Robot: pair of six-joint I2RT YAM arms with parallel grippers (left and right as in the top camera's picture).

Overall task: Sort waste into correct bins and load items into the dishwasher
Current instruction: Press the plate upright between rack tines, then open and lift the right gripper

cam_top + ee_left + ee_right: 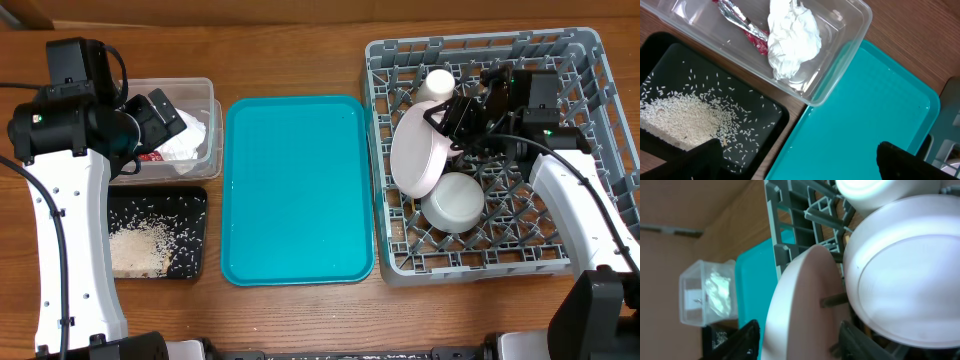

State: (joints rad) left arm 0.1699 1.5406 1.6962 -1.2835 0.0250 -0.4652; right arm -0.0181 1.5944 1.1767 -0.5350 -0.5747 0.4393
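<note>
Closest to the right wrist lens, a pale pink round plate point(800, 310) stands on edge in the large square grey plastic dish rack point(590, 60), a peg rising against its back to keep it from tipping. The right gripper point(799, 326) brackets the plate's rim, one of the jaws on each face. They sit close against it, but I cannot tell whether they are pressing or merely straddling it. That hold suits the step in hand as I judge it: letting go of a plate already set edge-first between the pegs.

Just beside the plate, a small whitish bowl point(905, 275) is tipped in the rack, and a small white cup point(437, 84) sits further toward the back corner. No chopsticks can be made out.

Left of the rack lies a teal rectangular plastic serving tray point(295, 190), flat on the wooden counter point(300, 40) and bare.

Beyond it, a clear plastic rectangular tub point(860, 30) holds a crumpled white paper tissue point(792, 40) with a red-and-white foil snack wrapper point(747, 27) beside it. A shallow black rectangular tray point(765, 120), just short of the tub's near wall, carries loose whitish rice grains point(682, 117), heaped at one end and scattered elsewhere. Dry rubbish and food scraps are thus kept apart.

The left gripper point(797, 152) hovers near these bins with its jaws wide apart and nothing between them. Sorting looks done, and loading looks nearly so.
</note>
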